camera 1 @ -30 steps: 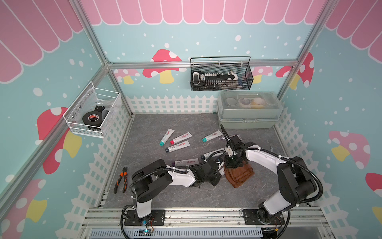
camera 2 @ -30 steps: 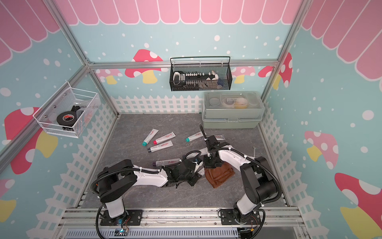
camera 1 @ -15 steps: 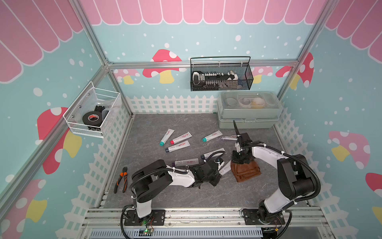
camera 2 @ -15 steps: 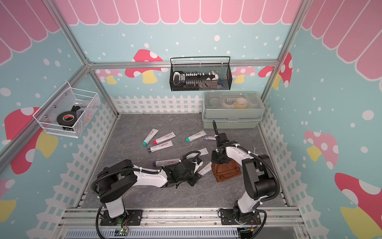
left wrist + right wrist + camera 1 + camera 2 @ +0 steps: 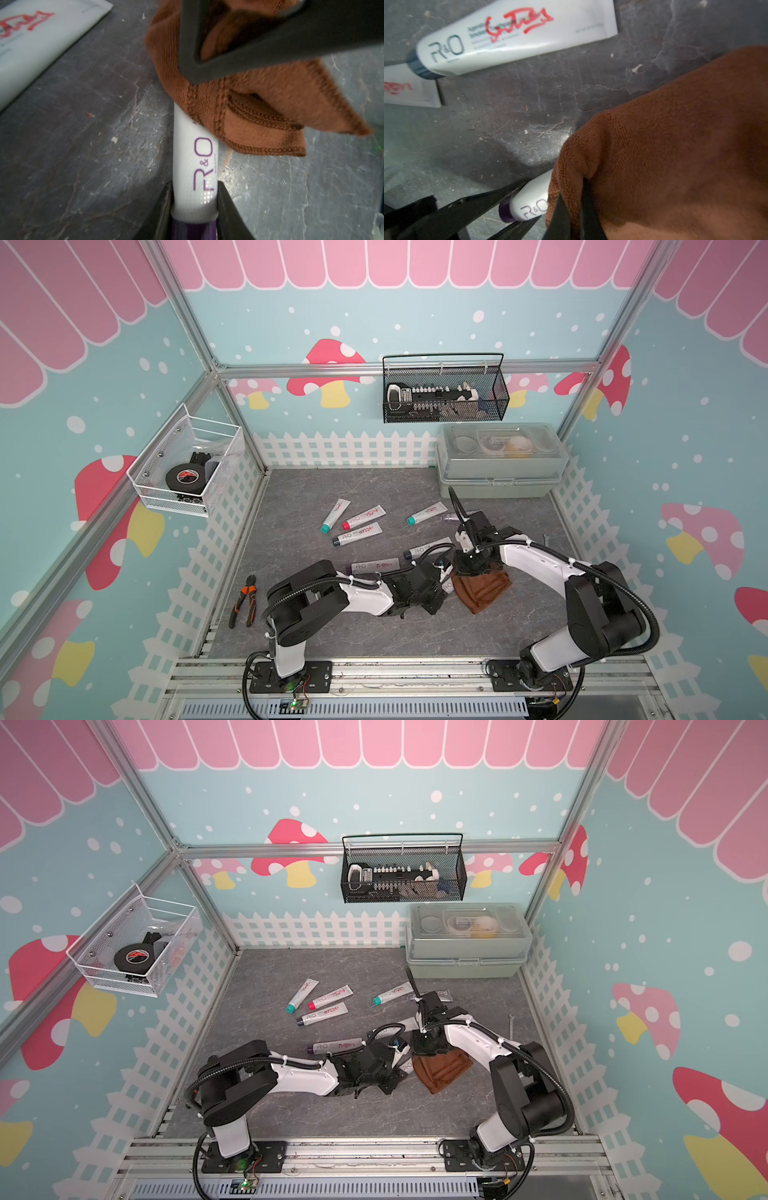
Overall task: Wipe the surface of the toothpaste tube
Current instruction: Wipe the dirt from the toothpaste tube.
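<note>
Grey marbled bench (image 5: pixel 316 497) forms the floor of a pastel, mushroom-patterned enclosure. Toward its front centre, the left gripper (image 5: pixel 193 185) clamps the toothpaste tube (image 5: pixel 193 149) at the end by the purple cap, one finger on each side. The right gripper (image 5: pixel 468 568) is clenched on a folded brown cloth (image 5: pixel 675 145), which lies over the tube's far portion and touches it. Other tubes (image 5: pixel 359 533) lie farther back, apart from it; pliers (image 5: pixel 245 601) rest at the front left.

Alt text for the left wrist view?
The left tool pinches a white toothpaste tube near its purple cap, while the right tool holds a brown cloth over the tube's far end. A second tube with red scribble lies apart on the grey tabletop.
</note>
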